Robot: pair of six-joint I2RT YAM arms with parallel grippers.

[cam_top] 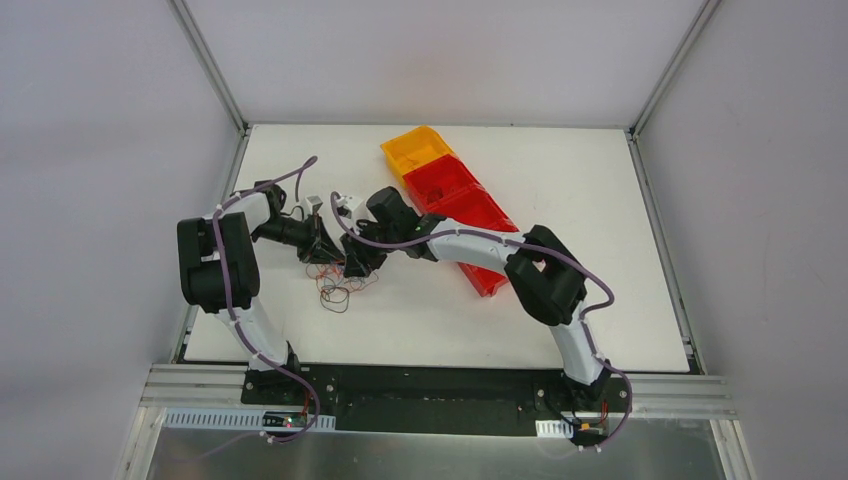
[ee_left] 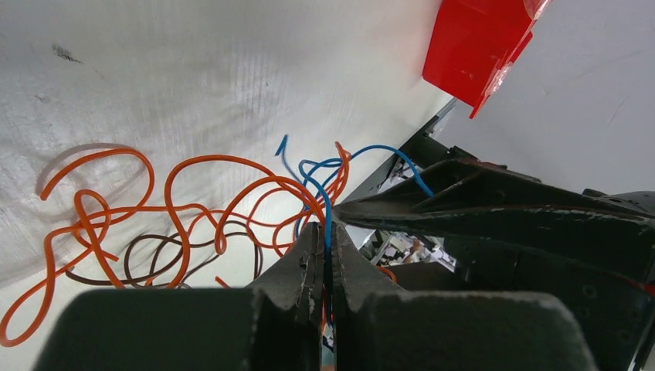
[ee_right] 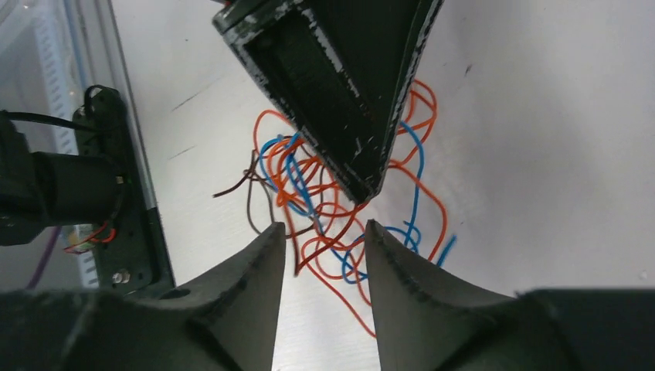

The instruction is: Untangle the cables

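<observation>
The cables [cam_top: 338,288] are a small tangle of thin orange, blue and brown wires lying on the white table, just below both grippers. My left gripper [cam_top: 325,250] is shut on a blue wire [ee_left: 328,210], which rises between its jaws [ee_left: 327,232]. Orange loops [ee_left: 139,209] and a brown wire [ee_left: 154,239] spread out to its left. My right gripper [cam_top: 358,265] is open and hovers over the tangle [ee_right: 309,185], with an orange wire running between its fingertips. The left gripper's fingers [ee_right: 340,85] point down into the tangle from above.
A row of bins stands to the right of the grippers: a yellow one [cam_top: 418,150] at the back, then red ones [cam_top: 470,215]. A red bin's corner [ee_left: 471,46] also shows in the left wrist view. The right gripper's fingers [ee_left: 494,209] lie close to the left jaws.
</observation>
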